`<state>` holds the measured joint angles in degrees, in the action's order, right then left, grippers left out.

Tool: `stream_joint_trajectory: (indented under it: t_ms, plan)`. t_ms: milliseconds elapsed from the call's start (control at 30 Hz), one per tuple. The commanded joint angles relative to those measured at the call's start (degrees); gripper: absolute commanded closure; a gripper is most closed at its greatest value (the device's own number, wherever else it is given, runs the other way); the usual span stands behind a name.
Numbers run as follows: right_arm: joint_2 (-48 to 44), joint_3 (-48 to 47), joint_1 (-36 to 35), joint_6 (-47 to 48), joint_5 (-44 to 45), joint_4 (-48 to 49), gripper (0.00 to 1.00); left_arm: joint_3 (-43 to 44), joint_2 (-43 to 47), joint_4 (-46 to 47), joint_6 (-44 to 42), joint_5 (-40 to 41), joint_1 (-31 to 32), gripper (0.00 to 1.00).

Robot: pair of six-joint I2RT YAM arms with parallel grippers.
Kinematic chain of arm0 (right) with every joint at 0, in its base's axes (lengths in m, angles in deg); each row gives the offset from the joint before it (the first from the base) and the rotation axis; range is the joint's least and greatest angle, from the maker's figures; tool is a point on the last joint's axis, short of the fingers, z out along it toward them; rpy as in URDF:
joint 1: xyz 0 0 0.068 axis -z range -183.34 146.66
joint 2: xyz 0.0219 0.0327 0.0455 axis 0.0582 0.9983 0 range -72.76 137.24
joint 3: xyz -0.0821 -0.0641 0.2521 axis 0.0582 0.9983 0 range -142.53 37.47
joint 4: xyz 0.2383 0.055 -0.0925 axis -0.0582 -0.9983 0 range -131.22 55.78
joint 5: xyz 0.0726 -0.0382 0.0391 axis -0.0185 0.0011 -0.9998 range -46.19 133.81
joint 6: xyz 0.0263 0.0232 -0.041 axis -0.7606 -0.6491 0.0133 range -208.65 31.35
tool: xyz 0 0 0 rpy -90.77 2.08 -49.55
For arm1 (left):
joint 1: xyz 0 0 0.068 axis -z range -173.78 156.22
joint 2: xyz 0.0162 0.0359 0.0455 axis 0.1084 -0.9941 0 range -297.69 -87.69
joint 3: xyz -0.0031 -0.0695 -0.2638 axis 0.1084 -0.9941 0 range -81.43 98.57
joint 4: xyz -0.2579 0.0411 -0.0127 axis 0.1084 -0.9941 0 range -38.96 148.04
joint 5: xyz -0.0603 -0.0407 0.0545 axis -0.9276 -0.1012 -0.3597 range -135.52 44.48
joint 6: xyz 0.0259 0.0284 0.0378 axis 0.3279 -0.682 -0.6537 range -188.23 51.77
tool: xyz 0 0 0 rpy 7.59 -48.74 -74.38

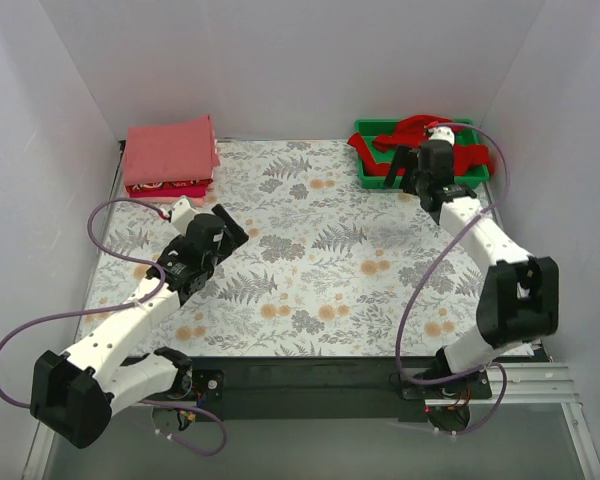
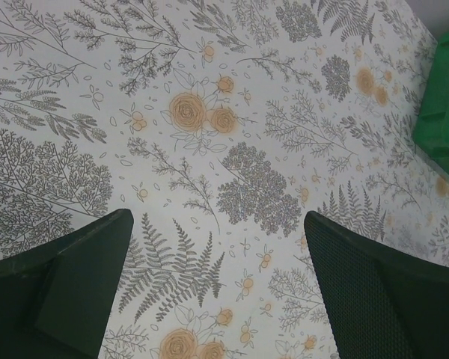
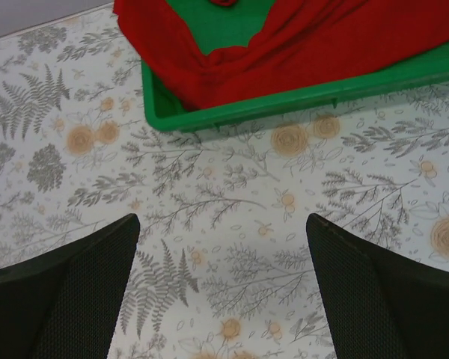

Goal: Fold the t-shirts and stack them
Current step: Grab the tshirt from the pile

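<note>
A bright red t-shirt (image 1: 420, 130) lies crumpled in the green tray (image 1: 368, 172) at the back right, spilling over its rim; it also shows in the right wrist view (image 3: 307, 37). Folded t-shirts are stacked at the back left: a salmon-pink one (image 1: 170, 150) on top and a magenta-patterned one (image 1: 165, 187) under it. My right gripper (image 1: 405, 175) is open and empty over the table, just in front of the tray's near-left corner (image 3: 222, 221). My left gripper (image 1: 235, 225) is open and empty over the tablecloth left of centre (image 2: 218, 217).
The floral tablecloth (image 1: 320, 260) covers the table. White walls close in the left, back and right sides. The green tray's edge shows at the right of the left wrist view (image 2: 441, 112). A black rail (image 1: 310, 385) runs along the near edge.
</note>
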<state>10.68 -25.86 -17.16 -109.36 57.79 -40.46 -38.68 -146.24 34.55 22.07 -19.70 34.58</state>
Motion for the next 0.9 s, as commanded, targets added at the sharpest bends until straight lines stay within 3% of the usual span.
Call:
stream_joint_trajectory:
  t_ms: [0,300,467,667,867]
  plan:
    - [10.47,-12.55,2.83,3.30,-4.31,-0.70,0.02,2.61,-1.48,2.30,-1.88,3.70,0.29,0.02]
    - [38.68,-42.20,7.23,6.12,-7.56,-4.22,0.02,6.21,-8.69,11.25,-6.80,2.48,0.21,0.02]
    - [51.28,-60.73,7.85,8.05,-4.93,-4.66,0.02,8.32,-13.34,13.64,-8.91,2.21,0.12,0.02]
    - [62.97,-66.66,8.11,8.23,-5.98,3.25,0.02,8.94,-15.98,16.36,-10.23,0.28,0.03,0.02]
    - [66.06,-65.17,8.81,2.79,-6.24,7.28,0.02,8.50,-16.25,16.19,-9.71,2.39,0.03,0.02]
